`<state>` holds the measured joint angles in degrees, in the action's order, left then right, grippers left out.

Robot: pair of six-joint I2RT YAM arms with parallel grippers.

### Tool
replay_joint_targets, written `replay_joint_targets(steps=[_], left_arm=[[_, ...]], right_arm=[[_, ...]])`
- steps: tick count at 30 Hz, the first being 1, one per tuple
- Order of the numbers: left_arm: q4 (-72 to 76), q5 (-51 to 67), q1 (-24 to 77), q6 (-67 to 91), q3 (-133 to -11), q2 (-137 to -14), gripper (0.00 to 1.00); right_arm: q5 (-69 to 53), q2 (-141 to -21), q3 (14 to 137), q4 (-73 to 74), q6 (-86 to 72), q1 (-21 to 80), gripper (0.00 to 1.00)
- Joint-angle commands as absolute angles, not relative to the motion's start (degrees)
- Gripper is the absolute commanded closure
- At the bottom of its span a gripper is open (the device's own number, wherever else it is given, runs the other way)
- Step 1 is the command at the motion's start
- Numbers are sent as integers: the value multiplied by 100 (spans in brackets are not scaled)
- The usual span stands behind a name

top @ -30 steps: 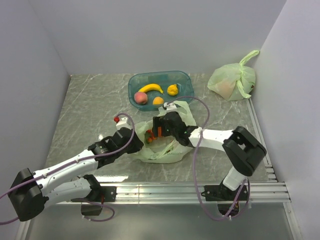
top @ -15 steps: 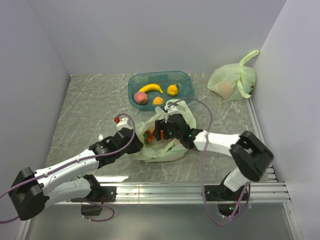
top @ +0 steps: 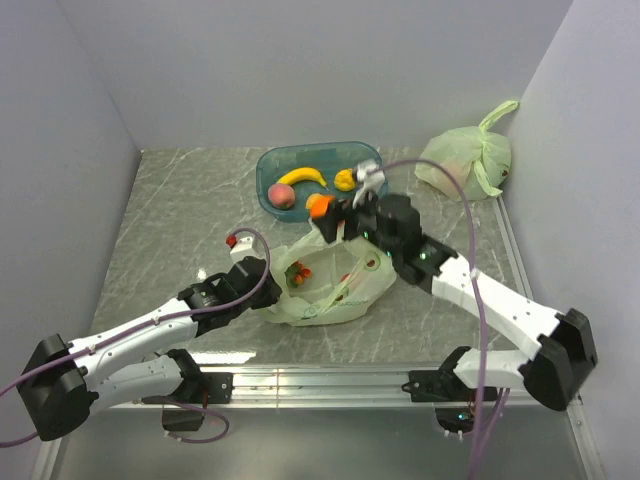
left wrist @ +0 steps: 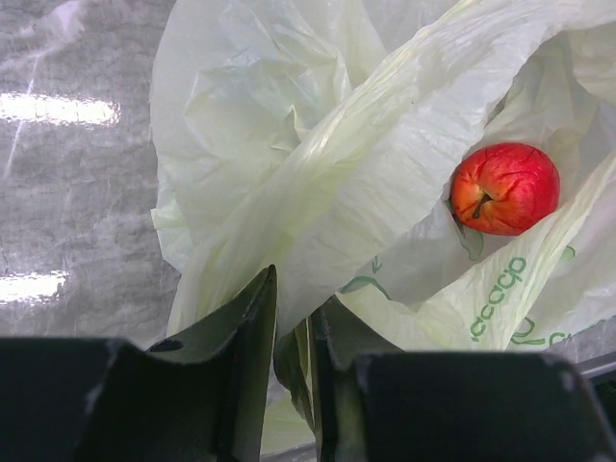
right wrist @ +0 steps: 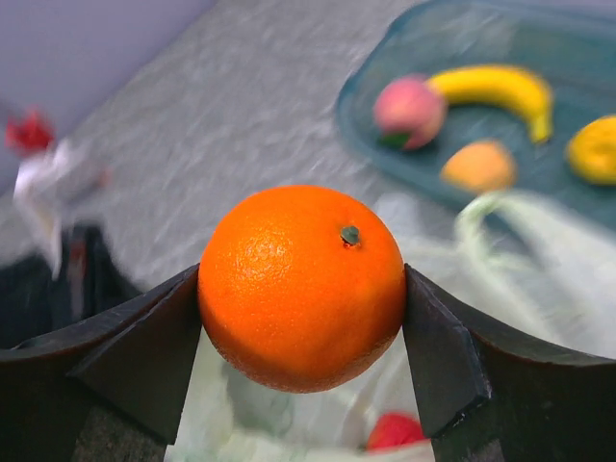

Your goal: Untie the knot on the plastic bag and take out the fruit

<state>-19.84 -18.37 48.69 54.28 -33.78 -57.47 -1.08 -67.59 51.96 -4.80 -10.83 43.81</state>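
Note:
The pale green plastic bag [top: 330, 285] lies open on the table, untied, so no knot shows. My left gripper [top: 268, 284] is shut on the bag's film [left wrist: 289, 241] at its left edge. A red apple [left wrist: 504, 189] lies inside the bag. My right gripper [top: 325, 212] is shut on an orange [right wrist: 302, 286] and holds it in the air above the bag's far edge, near the teal tray [top: 375, 165]. In the tray lie a banana [top: 301, 177], a peach [top: 282, 196] and a yellow lemon-like fruit [top: 345, 180].
A second tied pale green bag [top: 465, 160] showing pinkish-orange sits at the back right against the wall. Walls close in the table on the left, back and right. A metal rail [top: 400, 380] runs along the near edge.
My right gripper has come up out of the bag with the orange and moved back toward the tray. The bag's mouth now lies open. The left arm has not moved.

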Motion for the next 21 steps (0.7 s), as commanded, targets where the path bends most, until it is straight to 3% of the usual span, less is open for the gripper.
replay_joint_targets(steps=[1, 7, 9, 10, 13, 14, 15, 17, 21], left_arm=[[-1978, -1776, 4869, 5423, -3393, -5564, 75], [-1934, -1529, 4878, 5388, -3191, -5335, 74], [-2004, -1512, 4878, 5370, -3199, -5335, 74], [-2021, -1512, 4895, 5353, -3208, -5335, 74], [-1995, -1477, 4887, 5353, -3182, -5326, 74], [-1978, -1494, 4887, 5344, -3182, -5344, 74], [-1951, -1494, 4887, 5335, -3182, -5352, 74], [-1934, -1468, 4895, 5309, -3182, -5405, 74], [-1863, -1459, 4887, 5273, -3190, -5563, 74]], right_arm=[[501, -7433, 6315, -308, -1221, 3860, 84], [501, -9358, 8002, -247, -1476, 3173, 79], [501, -10096, 8479, -62, -1529, 3059, 72], [466, -10325, 8916, -44, -1547, 3024, 66], [605, -11073, 9604, 228, -1564, 2980, 38], [650, -11300, 9728, 272, -1530, 2979, 22], [711, -11381, 9816, 290, -1529, 2979, 16], [756, -11522, 10019, 351, -1494, 2962, 7], [554, -11286, 9880, 335, -1398, 2962, 6]])
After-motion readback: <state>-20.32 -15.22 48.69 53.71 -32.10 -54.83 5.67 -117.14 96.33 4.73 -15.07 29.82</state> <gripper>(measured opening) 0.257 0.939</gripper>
